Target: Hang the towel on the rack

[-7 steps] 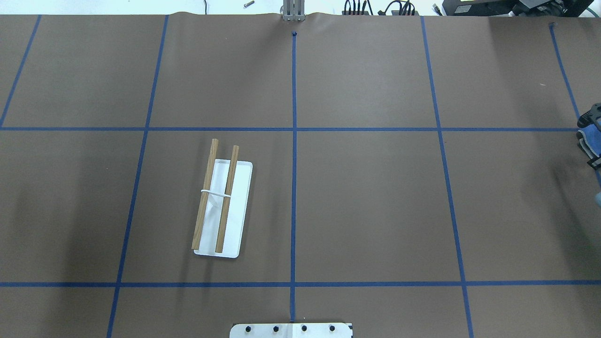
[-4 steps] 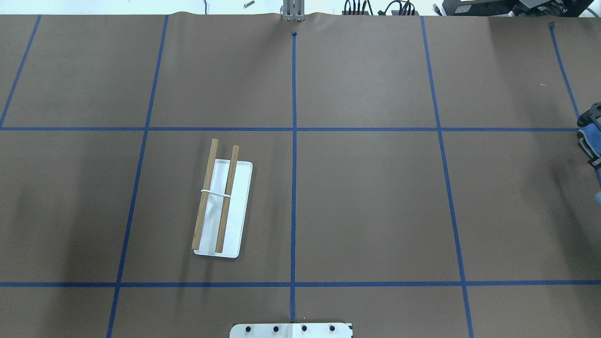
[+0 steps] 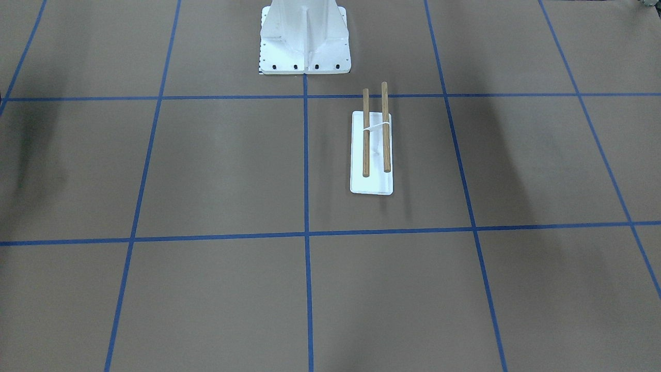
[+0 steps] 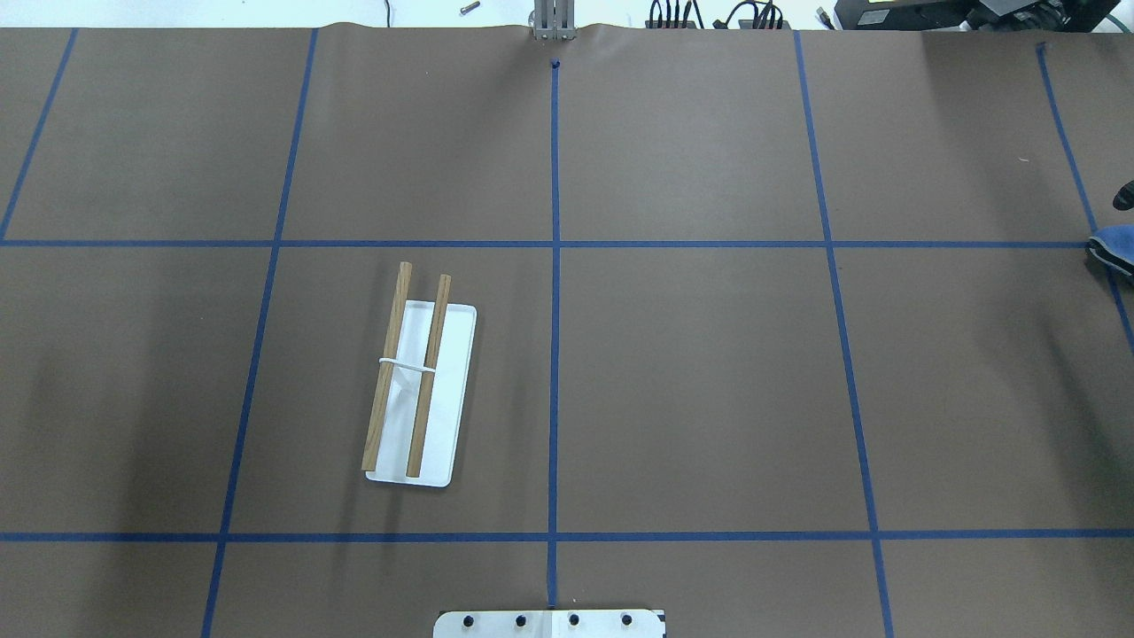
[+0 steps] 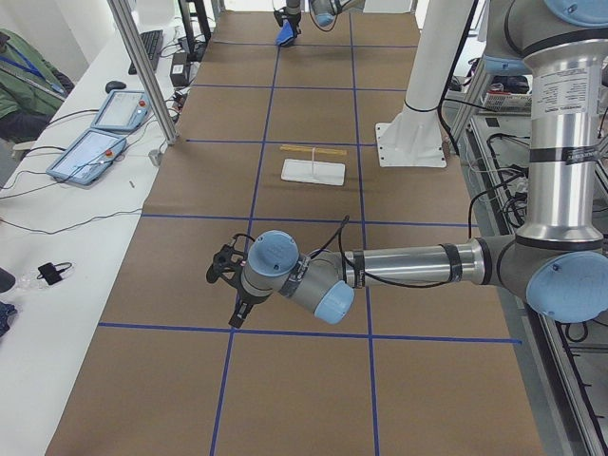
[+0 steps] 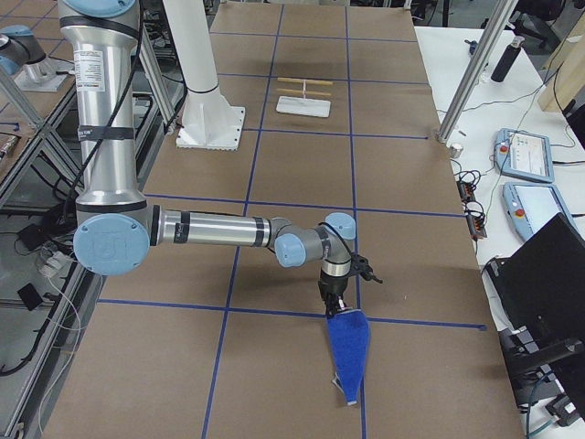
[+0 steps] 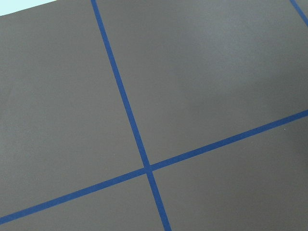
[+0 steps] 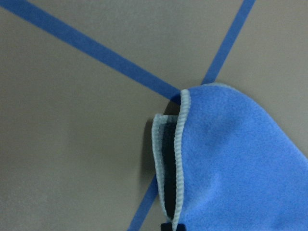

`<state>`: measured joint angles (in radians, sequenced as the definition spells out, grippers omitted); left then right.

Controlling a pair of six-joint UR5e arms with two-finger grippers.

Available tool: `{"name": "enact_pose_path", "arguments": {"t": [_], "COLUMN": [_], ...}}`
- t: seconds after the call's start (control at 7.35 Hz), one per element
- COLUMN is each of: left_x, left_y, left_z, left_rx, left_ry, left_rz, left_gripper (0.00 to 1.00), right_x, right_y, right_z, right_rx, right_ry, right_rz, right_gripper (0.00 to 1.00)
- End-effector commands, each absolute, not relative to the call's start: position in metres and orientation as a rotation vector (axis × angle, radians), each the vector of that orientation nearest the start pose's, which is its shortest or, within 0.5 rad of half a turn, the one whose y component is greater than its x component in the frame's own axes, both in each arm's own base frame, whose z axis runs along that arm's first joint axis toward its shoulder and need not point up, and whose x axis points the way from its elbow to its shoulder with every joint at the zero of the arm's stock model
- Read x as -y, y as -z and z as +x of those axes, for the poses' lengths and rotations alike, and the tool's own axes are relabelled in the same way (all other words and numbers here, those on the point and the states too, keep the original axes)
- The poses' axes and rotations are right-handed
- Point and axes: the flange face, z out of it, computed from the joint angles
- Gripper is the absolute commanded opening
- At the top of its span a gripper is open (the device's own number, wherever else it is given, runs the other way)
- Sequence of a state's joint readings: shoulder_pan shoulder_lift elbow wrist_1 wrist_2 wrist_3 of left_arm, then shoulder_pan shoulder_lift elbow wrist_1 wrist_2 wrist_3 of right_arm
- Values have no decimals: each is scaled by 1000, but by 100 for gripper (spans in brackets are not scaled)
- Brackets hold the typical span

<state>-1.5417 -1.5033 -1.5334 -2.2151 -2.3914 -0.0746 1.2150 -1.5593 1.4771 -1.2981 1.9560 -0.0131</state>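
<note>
The towel [image 4: 1114, 251] is cut off by the overhead view's edge at 3 o'clock, and the left gripper [image 5: 226, 290] looks too small to tell how its jaws stand.

The towel [image 6: 349, 346] was royal blue with a pale grey edge, the rack [image 4: 429, 377] brown-dowelled on white, the table [image 4: 709, 399] brown under a blue tape grid [image 4: 554, 354].

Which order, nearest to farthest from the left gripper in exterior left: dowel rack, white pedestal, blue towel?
From the left gripper:
1. small rack of two brown wooden dowels on a flat white base: mid-table, nearest.
2. large white bolted robot pedestal: slightly beyond the rack, on the robot's side.
3. royal-blue cloth towel: table's far end, farthest.
</note>
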Motion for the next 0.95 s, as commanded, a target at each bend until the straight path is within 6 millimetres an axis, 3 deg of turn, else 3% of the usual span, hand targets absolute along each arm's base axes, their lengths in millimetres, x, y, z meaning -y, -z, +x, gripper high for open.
{"name": "enact_pose_path", "arguments": {"t": [0.0, 0.27, 0.41, 0.68, 0.82], "left_x": [483, 484, 490, 516, 533], "left_y": [-634, -630, -623, -593, -566], "left_z": [-46, -46, -46, -45, -41], "left_rx": [-825, -825, -825, -829, -883], "left_ry": [-181, -182, -187, -196, -127], "left_rz": [471, 478, 492, 533, 527], "left_gripper": [98, 98, 98, 98, 98], "right_x": [520, 509, 506, 495, 492], "right_y": [-643, -585, -560, -503, -478], "right_z": [-54, -38, -41, -43, -45], "right_rx": [485, 547, 591, 659, 683], "right_ry": [337, 327, 344, 385, 405], "right_rz": [176, 254, 290, 384, 432], "right_gripper": [0, 0, 0, 0, 0]}}
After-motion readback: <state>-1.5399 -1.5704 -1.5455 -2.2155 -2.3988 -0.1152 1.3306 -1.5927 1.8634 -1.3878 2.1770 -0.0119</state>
